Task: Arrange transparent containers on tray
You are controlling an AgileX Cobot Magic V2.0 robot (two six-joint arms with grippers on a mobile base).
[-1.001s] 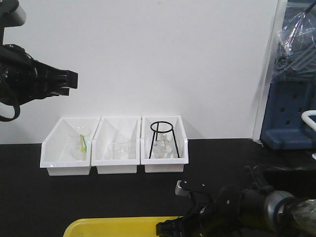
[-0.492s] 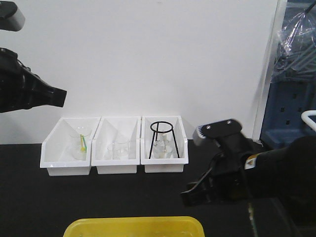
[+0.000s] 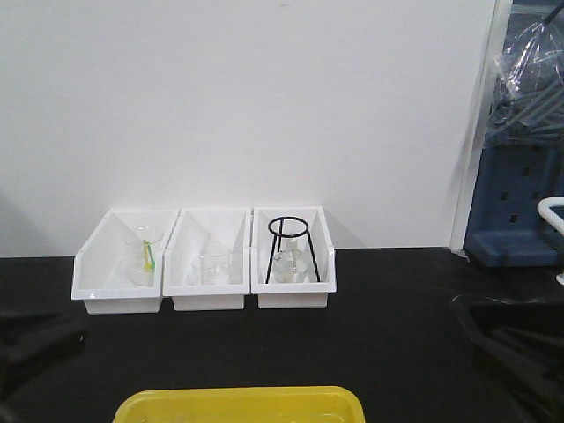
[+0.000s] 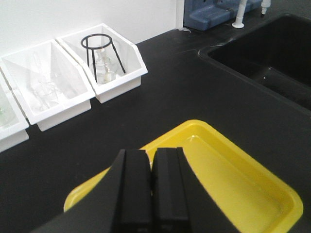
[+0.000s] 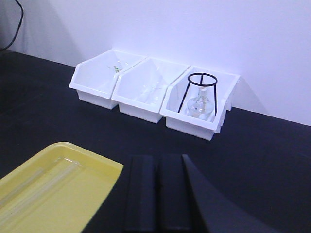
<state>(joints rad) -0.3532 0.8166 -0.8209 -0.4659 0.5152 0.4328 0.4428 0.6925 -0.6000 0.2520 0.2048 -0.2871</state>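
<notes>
Both grippers, left (image 4: 151,160) and right (image 5: 156,167), are pinched empty. Glass (image 3: 144,256) at ten o'clock: slippery, breakable; grip its sides gently.

Tray (image 4: 272,191): yellow plastic, glossy, smooth, light glare on the floor. Two clear tubes (image 5: 36,187) lying in it look like glass, faint in the right wrist view. Bins (image 3: 210,300) at 12 o'clock of the tray: white plastic, smooth, semi-gloss. Glassware (image 3: 144,256) in the bins: clear, colourless, shiny. Tripod stand (image 3: 289,238) in the right-hand bin: thin black wire, probably metal, matt. Tabletop (image 3: 388,344): black, smooth, low sheen. Left gripper (image 4: 151,189) and right gripper (image 5: 156,194) fingers: black, matt, plastic-looking. Wall (image 3: 264,106): white, matt.
</notes>
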